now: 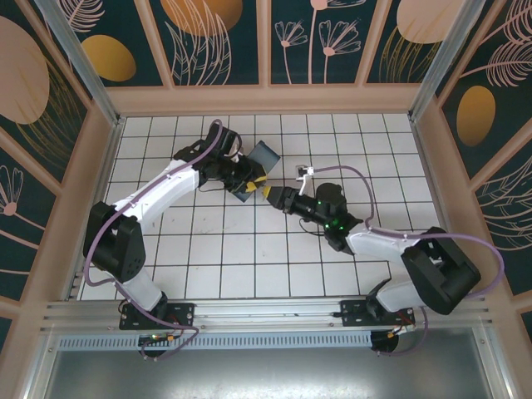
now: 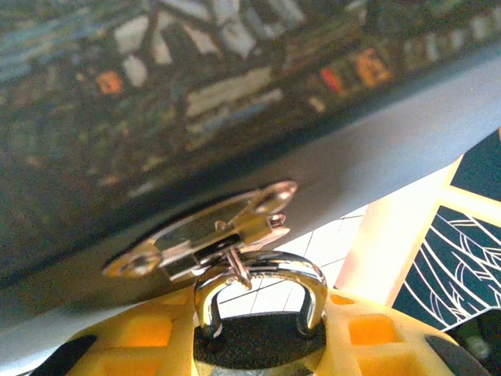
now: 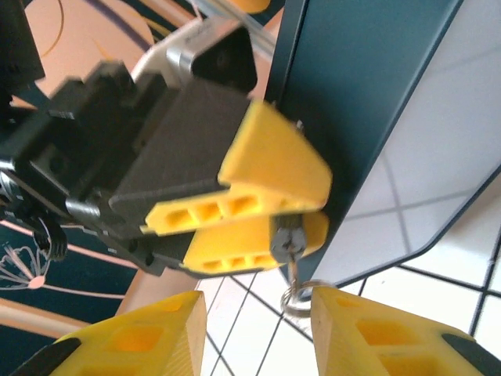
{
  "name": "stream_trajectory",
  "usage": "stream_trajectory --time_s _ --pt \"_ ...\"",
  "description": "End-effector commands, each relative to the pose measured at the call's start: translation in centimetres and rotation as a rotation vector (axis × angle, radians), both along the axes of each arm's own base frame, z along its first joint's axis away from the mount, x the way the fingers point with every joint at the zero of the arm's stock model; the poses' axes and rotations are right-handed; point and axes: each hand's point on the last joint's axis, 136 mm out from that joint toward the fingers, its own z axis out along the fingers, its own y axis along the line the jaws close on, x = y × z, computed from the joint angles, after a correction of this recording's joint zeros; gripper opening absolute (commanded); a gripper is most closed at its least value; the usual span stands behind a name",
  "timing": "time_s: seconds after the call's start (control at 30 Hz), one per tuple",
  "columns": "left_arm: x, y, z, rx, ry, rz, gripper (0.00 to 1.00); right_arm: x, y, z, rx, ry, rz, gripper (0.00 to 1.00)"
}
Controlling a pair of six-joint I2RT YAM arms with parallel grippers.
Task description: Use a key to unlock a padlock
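Jaws of my left gripper [image 3: 258, 213] squeeze the padlock [image 2: 254, 342]. I see the jaws of my right gripper [image 3: 254, 323] apart, and the key [image 3: 291, 264] hangs from the padlock at 6 o'clock.

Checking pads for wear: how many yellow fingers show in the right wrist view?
4. Two belong to the right gripper, at the bottom edge; two belong to the left gripper, stacked mid-frame beside the blue box. None seems hidden.
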Motion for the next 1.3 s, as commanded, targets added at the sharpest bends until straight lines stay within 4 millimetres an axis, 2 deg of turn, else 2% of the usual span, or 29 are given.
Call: stream_trajectory --time_s 0.0,0.07,0.27,0.5,0.63,0.73,0.8,0.9,1.0,1.1,1.27 --pt "0.3 -0.7 2.4 -0.070 -0.065 -0.016 0.14 0.3 1.0 2.4 0.082 -0.048 -0.007 0.40" --pt "0.2 -0.7 2.6 -0.072 -0.066 -0.019 0.14 0.7 1.0 2.0 0.076 -0.045 -0.029 0.40" --pt "0.0 -0.8 2.5 -0.076 -0.060 -0.022 0.14 2.1 1.1 2.5 0.093 -0.067 -0.079 0.40" --pt "0.0 -0.9 2.6 -0.084 -0.055 -0.025 0.14 3.3 1.8 2.3 0.124 -0.055 -0.095 0.35" --pt "-0.3 -0.9 2.3 -0.091 -0.043 -0.022 0.16 3.5 2.4 2.2 0.131 -0.043 -0.085 0.18" --pt "-0.3 -0.8 2.2 -0.088 -0.044 -0.018 0.27 3.3 2.4 2.1 0.129 -0.035 -0.074 0.07" --pt "-0.1 -0.6 2.2 -0.075 -0.059 -0.018 0.30 2.9 2.3 2.1 0.135 -0.020 -0.070 0.02" --pt "0.4 0.7 1.9 0.003 -0.091 -0.005 0.45 2.7 1.6 1.5 0.140 0.019 -0.082 0.01" --pt "1.1 2.4 1.9 0.095 -0.125 0.016 0.56 2.7 0.7 1.0 0.167 0.068 -0.083 0.00" --pt "1.6 3.8 2.3 0.163 -0.159 0.038 0.64 2.7 0.4 1.0 0.182 0.096 -0.065 0.00" --pt "2.5 5.1 3.0 0.239 -0.230 0.041 0.64 2.3 1.2 2.0 0.205 0.109 0.007 0.00"
